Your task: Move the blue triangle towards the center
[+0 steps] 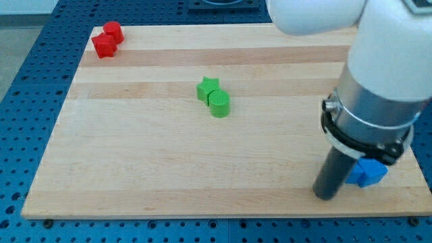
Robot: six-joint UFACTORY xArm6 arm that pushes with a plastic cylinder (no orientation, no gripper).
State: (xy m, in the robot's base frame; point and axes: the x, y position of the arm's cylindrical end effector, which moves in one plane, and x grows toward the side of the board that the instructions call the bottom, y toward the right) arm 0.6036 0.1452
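1. Blue triangle [368,172] is the block to be moved, yet it is among the smaller things here; the largest is the worktop [169,169], a pale wooden board lying on a blue perforated base [20,81]
2. Next in size is the arm [381,81], white above and grey lower down, which comes in from the view's top right and covers much of the board's right side
3. From the arm the dark rod runs down to my tip [325,196], which rests on the board near its bottom edge, just beside the blue block on that block's left as seen; whether the two touch I cannot tell, since the rod hides the block's near side
4. No hand is fitted, only the rod, so nothing can be apart, together or clamped on anything
5. The blue block sits near the bottom right corner of the board, partly hidden behind the rod and the arm's collar, so its triangular shape is only partly made out
6. A green star [208,88] and a green cylinder [219,104] stand touching near the board's middle
7. A red cylinder [113,32] and a second red block [103,46], shape unclear, sit touching at the top left corner
8. Progress, as I judge it: the push is not yet done, for the blue block lies well apart from the centre; my tip stands on its centre-facing side and would likely need to get round to the far side
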